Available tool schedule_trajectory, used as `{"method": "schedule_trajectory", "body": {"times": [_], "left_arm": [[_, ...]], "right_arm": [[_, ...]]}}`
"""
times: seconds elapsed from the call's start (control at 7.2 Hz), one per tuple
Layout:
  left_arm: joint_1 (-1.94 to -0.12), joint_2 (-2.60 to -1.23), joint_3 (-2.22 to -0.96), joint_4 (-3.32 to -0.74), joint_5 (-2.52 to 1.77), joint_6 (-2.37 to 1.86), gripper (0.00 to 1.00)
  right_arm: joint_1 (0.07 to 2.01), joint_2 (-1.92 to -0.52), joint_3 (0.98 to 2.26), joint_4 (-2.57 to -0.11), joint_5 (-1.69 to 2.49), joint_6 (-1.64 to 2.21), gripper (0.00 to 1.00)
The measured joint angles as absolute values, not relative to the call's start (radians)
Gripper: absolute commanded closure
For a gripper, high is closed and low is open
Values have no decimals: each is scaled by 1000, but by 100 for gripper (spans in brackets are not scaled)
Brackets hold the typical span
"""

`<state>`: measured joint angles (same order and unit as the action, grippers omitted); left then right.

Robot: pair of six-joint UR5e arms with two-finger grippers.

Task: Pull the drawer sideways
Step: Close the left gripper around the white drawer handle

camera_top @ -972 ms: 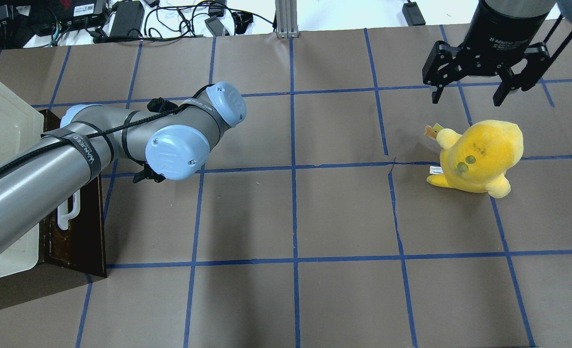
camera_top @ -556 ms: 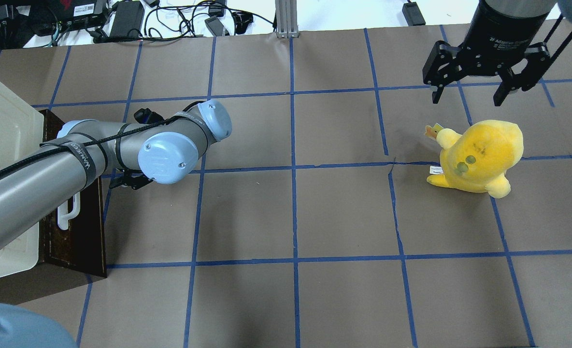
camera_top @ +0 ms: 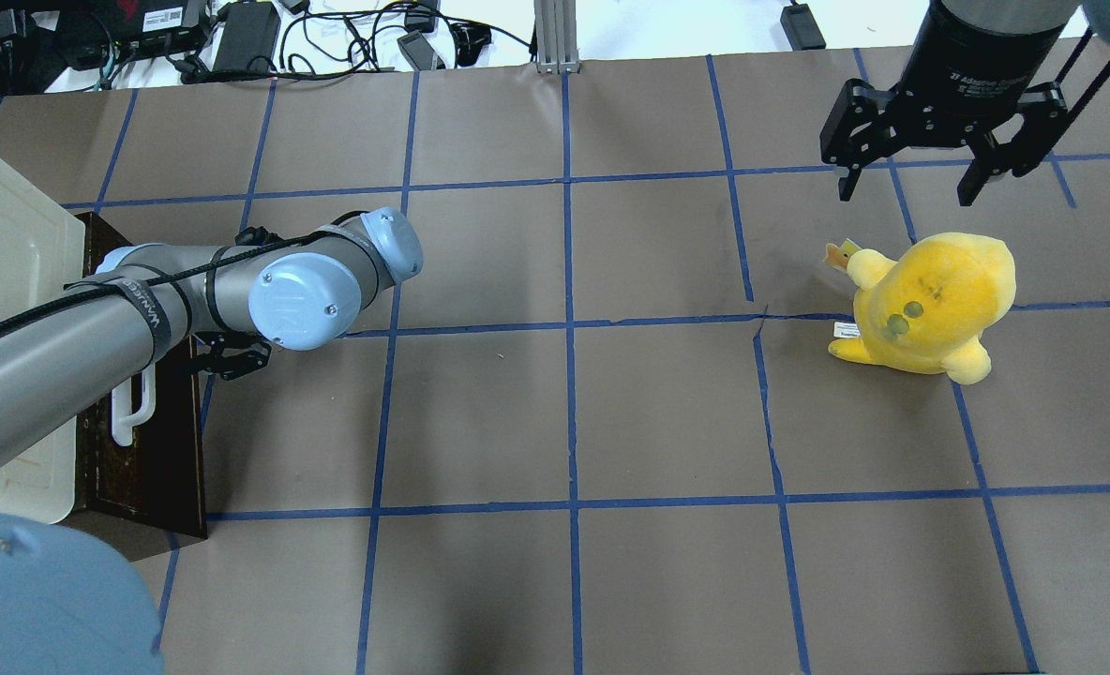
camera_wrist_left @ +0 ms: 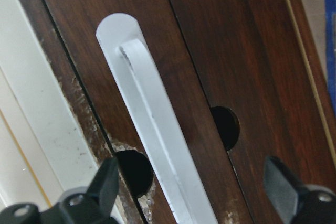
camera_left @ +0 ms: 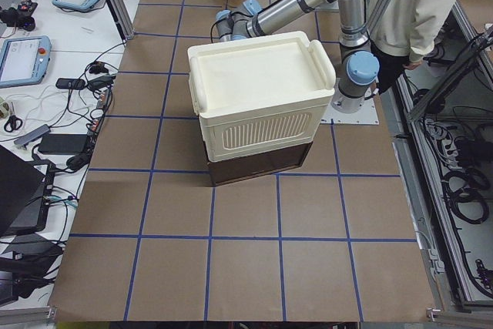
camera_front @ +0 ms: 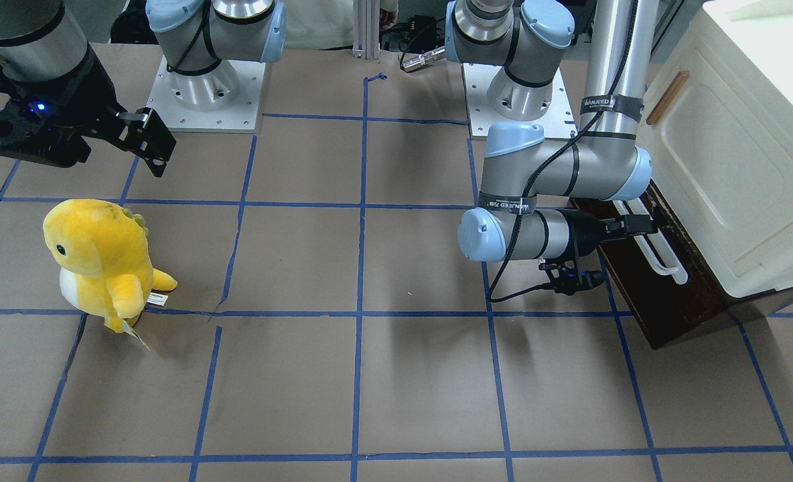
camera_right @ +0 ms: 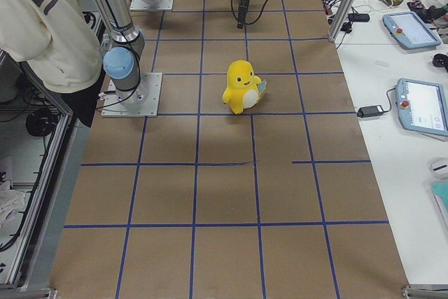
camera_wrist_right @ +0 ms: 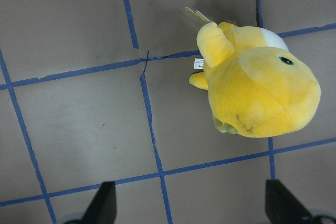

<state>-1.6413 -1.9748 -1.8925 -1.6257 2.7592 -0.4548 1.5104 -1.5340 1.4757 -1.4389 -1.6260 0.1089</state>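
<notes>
The step in hand is the reach for the grip. The left hand (camera_wrist_left: 192,182) is released, its two black fingers spread to either side of the long white plastic bar handle (camera_wrist_left: 152,124) and, as far as the left wrist view shows, touching neither it nor the wood. That handle sits on the wide drawer with the dark brown wooden front (camera_front: 664,308), which lies at the bottom of the cream-white plastic cabinet (camera_front: 738,167), at the end of the brown paper-covered tabletop (camera_top: 564,422) on the robot's left. The drawer looks not yet pulled.

By my reading, the next move calls for a short advance until the bar lies between the pads, a clench on it, then a straight sideways draw toward the middle of the tabletop — square to the front, so the drawer does not jam.

Only the left wrist view shows the fingers astride the bar; overhead, the arm's own joints hide that hand. The front-facing view shows it level with the bar.

The right hand (camera_top: 906,187) hangs released above the yellow plush dinosaur toy (camera_top: 930,300), well apart from the drawer.
</notes>
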Motion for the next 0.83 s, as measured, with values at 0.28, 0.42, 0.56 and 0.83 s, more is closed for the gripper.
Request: {"method": "schedule_trajectory", "body": {"times": [0.28,0.42,0.56,0.83], "left_arm": [[-1640,-1978,-1892,-1661,2779,-475,63],[-1640,-1982,-1893,-1674,2782,-487,64],[-1640,-1990,-1893,-1683,2789,-505,67],[-1640,-1999,-1886,-1700,2803,-528,74]], "right_arm": [[1511,-1534,1476,-1439,-1626,109,0],[1511,-1534,1476,-1439,-1626,109,0],[1511,-1534,1476,-1439,-1626,109,0],[1510,-1534,1476,-1439,-1626,109,0]]}}
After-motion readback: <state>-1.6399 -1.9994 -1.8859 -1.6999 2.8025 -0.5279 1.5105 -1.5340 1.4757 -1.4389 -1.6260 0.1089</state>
